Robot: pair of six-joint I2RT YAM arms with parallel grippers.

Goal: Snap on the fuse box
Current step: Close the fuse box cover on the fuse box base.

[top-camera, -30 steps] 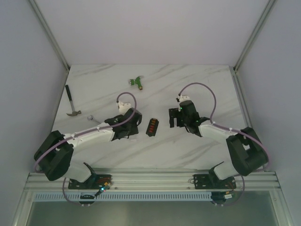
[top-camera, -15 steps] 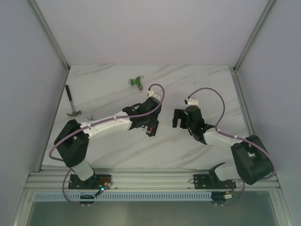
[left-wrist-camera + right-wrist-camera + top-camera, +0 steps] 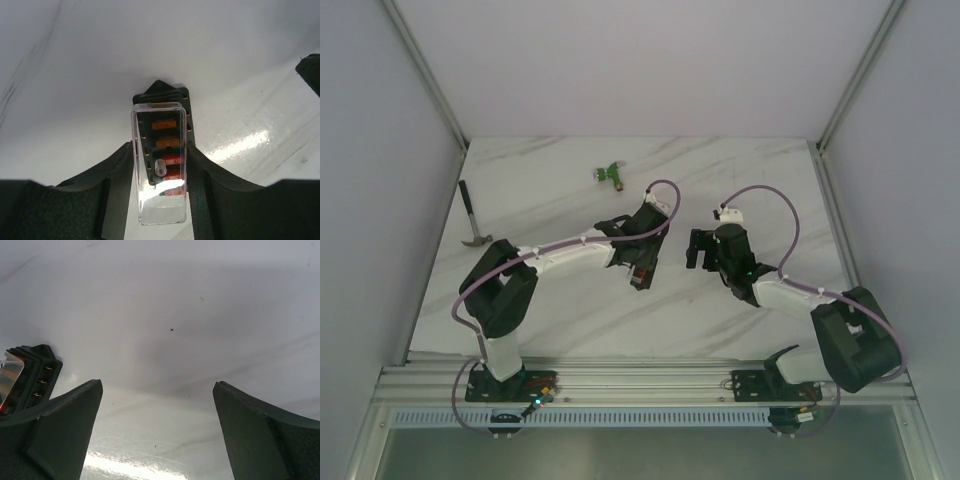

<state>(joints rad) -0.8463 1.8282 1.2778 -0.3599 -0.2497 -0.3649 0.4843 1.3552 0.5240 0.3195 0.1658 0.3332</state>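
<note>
Left wrist view, left gripper (image 3: pixel 160 156) pinching clear cover (image 3: pixel 161 210) over fuse box (image 3: pixel 161 94), right gripper (image 3: pixel 157 386) spread wide beside it.

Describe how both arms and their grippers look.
The left arm and right arm have white link shells and bulky black joint housings. A purple cable runs along each, looping at the wrist. The left gripper and right gripper have dark, matte, wedge-shaped fingers.

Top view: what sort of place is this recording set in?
Probably an enclosed robot test bench: a marble-look table walled by plain panels, an aluminium rail along its near edge, and a stray hammer.
</note>
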